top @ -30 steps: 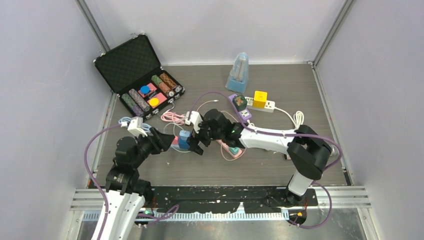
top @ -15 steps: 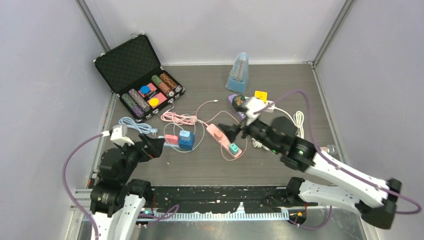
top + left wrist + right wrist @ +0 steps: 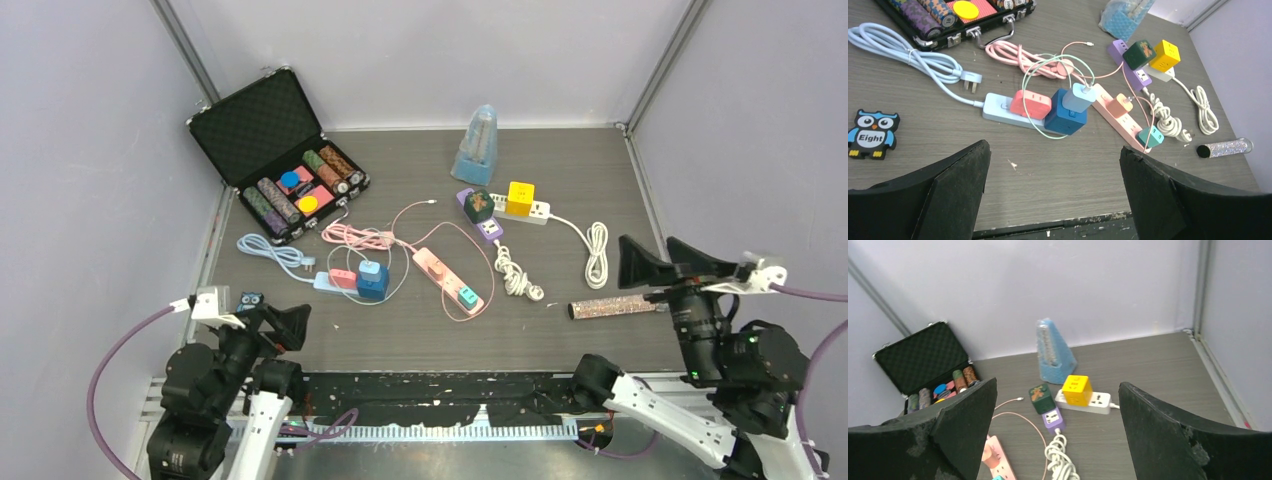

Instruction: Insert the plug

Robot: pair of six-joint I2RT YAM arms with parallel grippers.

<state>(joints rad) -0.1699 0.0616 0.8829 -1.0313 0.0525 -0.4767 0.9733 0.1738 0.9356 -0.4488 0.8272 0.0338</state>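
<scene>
The pale blue plug [image 3: 1077,97] stands upright, apparently seated, in the dark blue cube adapter [image 3: 1064,120] at the right end of the light blue power strip [image 3: 997,107]; the strip lies crosswise just ahead of the left gripper [image 3: 1054,150], the nearer one, its fingers spread and empty; the right gripper [image 3: 1058,387], also spread and empty, is well off to the strip's right.

The pink power strip [image 3: 1000,462] runs off the right wrist view's bottom edge, partly behind the fingers [image 3: 948,430].
</scene>
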